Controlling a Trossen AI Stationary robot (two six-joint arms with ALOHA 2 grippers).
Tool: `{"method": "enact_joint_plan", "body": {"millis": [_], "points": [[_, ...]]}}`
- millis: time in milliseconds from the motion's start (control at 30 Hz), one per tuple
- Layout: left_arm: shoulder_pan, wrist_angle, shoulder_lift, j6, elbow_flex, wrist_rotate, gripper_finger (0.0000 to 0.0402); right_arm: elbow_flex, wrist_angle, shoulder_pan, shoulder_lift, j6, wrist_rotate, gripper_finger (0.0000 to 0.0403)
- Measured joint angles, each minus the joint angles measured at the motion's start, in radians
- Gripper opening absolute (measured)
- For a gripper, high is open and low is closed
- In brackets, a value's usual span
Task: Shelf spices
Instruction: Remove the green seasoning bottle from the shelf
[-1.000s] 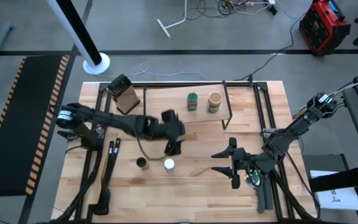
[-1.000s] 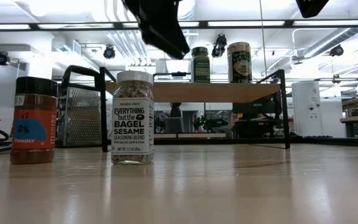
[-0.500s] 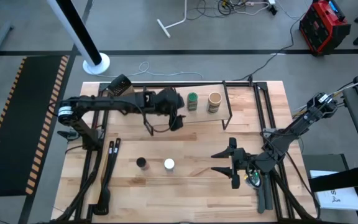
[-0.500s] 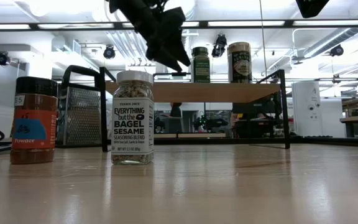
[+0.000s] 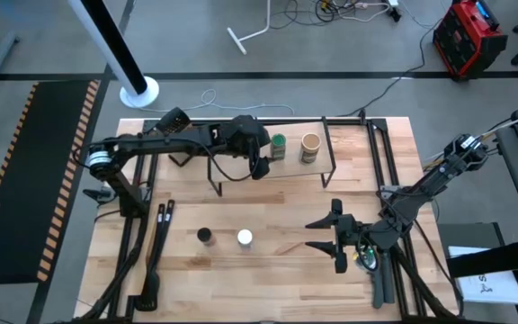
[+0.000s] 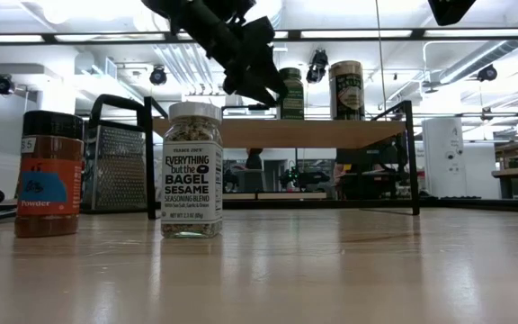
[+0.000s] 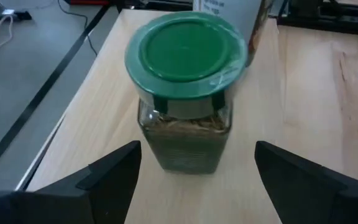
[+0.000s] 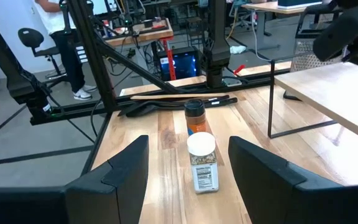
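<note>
My left gripper (image 5: pixel 261 164) hangs open over the shelf (image 5: pixel 299 171), just left of the green-lidded jar (image 5: pixel 279 146). In the left wrist view its fingers stand on either side of that jar (image 7: pixel 185 93) with a gap on each side. The green jar and the wider tan jar (image 5: pixel 310 147) stand upright on the shelf's wooden board (image 6: pixel 313 132). The dark-lidded jar (image 5: pixel 205 236) and the white-lidded jar (image 5: pixel 245 238) stand upright on the table near its front. My right gripper (image 5: pixel 324 236) waits part open high over the table's right near part.
A boxy metal grater (image 5: pixel 181 137) stands at the shelf's left end, under my left arm. Black frame rails (image 5: pixel 380 171) run along the table's right side and black bars (image 5: pixel 156 243) lie on its left. Bare wood shows between the two near jars and my right gripper.
My left gripper has swung from above the two near jars toward the table's far edge and over the shelf, then a little right, ending beside the green-lidded jar. The jars have not moved.
</note>
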Motion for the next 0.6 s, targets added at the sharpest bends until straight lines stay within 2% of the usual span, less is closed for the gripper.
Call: {"method": "enact_joint_plan", "body": {"millis": [600], "points": [[0.023,0.109,0.025,0.017,0.0,0.028,0.0305,0.0,0.001,0.0,0.0,0.0,0.001,0.0199]]}}
